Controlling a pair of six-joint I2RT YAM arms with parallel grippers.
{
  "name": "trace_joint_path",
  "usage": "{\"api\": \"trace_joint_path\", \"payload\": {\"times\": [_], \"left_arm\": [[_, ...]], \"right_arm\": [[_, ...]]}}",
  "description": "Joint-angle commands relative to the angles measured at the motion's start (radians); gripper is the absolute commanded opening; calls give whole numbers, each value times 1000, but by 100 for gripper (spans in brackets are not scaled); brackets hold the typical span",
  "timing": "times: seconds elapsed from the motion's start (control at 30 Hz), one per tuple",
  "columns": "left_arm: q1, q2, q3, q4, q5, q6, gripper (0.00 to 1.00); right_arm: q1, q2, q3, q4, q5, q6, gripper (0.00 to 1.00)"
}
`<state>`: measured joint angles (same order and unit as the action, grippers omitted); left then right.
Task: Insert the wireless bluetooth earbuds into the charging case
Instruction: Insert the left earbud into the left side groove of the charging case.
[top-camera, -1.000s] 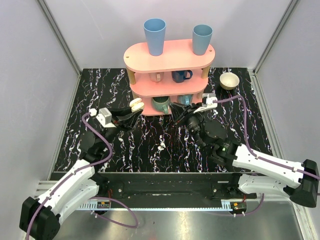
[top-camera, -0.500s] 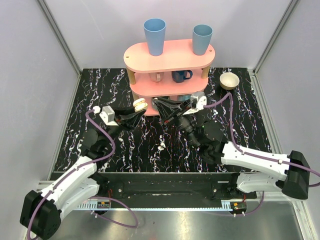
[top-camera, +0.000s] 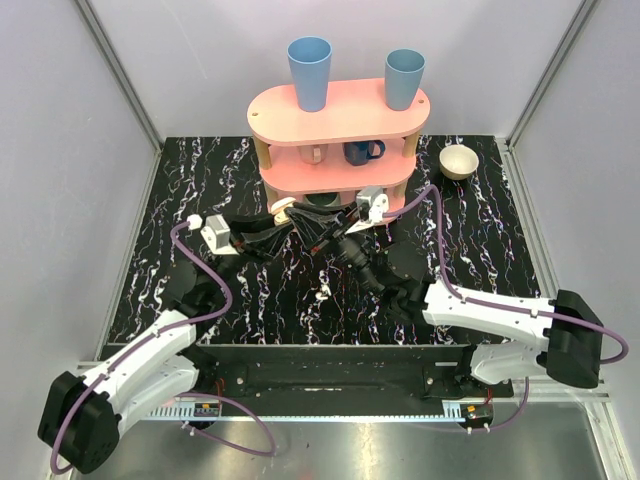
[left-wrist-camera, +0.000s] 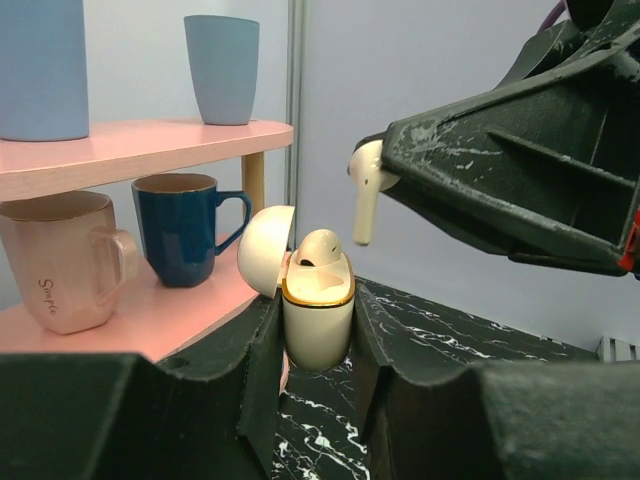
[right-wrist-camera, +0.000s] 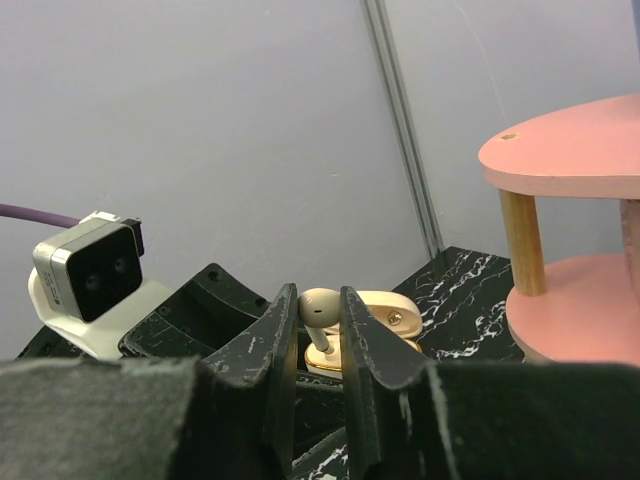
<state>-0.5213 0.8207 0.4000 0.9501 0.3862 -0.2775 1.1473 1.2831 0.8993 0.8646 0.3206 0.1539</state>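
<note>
A pink shelf (left-wrist-camera: 150, 140) stands behind. The left fingers (left-wrist-camera: 255, 375) are clenched on the open charging case (left-wrist-camera: 318, 320). The right fingers (left-wrist-camera: 500, 170) pinch one earbud (left-wrist-camera: 365, 195) just above it. The other earbud (left-wrist-camera: 320, 248) sits inside the case.

We see bright, even light from above, with only soft shadows on the table (top-camera: 200, 180). In both wrist views the near fingers (left-wrist-camera: 120, 420) are blurred, and the metal strip (top-camera: 330, 440) shines a little.

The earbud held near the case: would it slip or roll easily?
Probably slippery: the earbud looks smooth and glossy, pinched only at its rounded head. Dropped, that round head might let it roll. Tiny, so likely light.
</note>
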Motion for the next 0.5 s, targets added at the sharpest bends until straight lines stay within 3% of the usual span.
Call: {"api": "trace_joint_path", "payload": {"times": [0.0,0.47], "left_arm": [[-14,11,23,107,16,-6,0],[-32,15,10,159,6,12,0]], "right_arm": [[15,13,53,74,-37,15,0],[20,45,64,57,-41,21,0]]}}
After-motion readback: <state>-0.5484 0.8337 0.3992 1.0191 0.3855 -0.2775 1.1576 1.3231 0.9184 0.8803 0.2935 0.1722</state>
